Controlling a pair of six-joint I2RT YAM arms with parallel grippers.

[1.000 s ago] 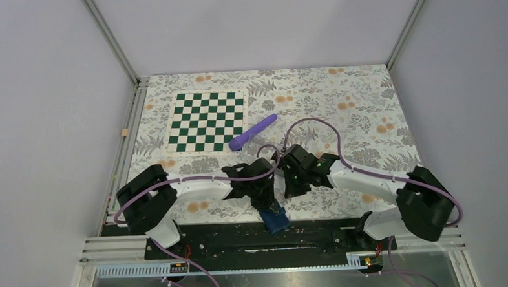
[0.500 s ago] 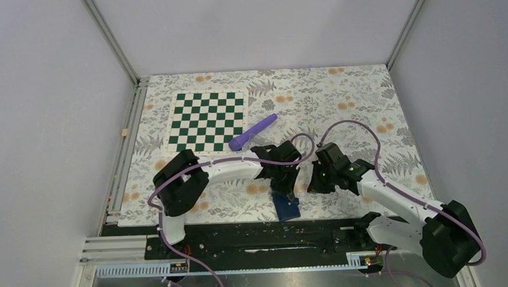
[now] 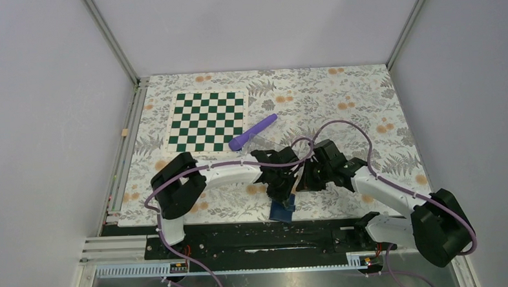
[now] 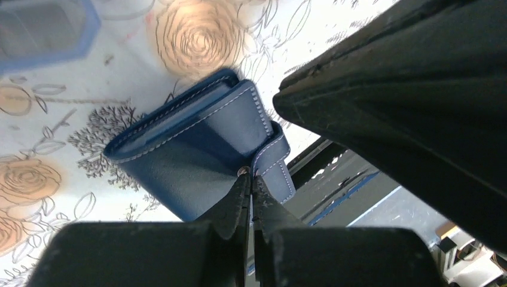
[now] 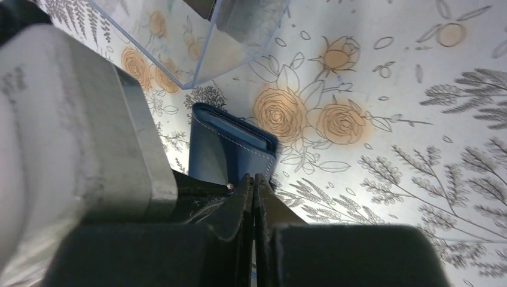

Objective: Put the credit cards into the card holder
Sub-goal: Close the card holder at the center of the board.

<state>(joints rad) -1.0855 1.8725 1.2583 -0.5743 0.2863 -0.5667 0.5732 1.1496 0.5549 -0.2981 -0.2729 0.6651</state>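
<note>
Navy-blue and folded, the card holder (image 3: 283,212) lies at the near edge of the flowered table cover (image 3: 366,100), just beside the black base rail (image 3: 242,238) and between the two arms. Its snap tab (image 4: 274,162) sticks out loose on the side toward the right arm. The left gripper (image 4: 250,179) is clenched, its two fingers pressed flat together, and their tips meet right at the tab, by the small metal stud. Whether they nip the tab's edge or only touch it cannot be told. The right gripper (image 5: 254,181) is likewise clenched with nothing seen between its fingers, and its tips hang by the holder's far right corner, close beside the left arm's wrist. From above, both wrists crowd over the holder, the left reaching in from the left and the right from the right. Just beyond the holder stands a clear plastic tray (image 5: 179,51), apart from it. Farther back a purple tube-shaped thing (image 3: 253,132) lies slantwise on the cover, and beyond that, to the left, sits a green-and-white chequered mat (image 3: 206,121).
</note>
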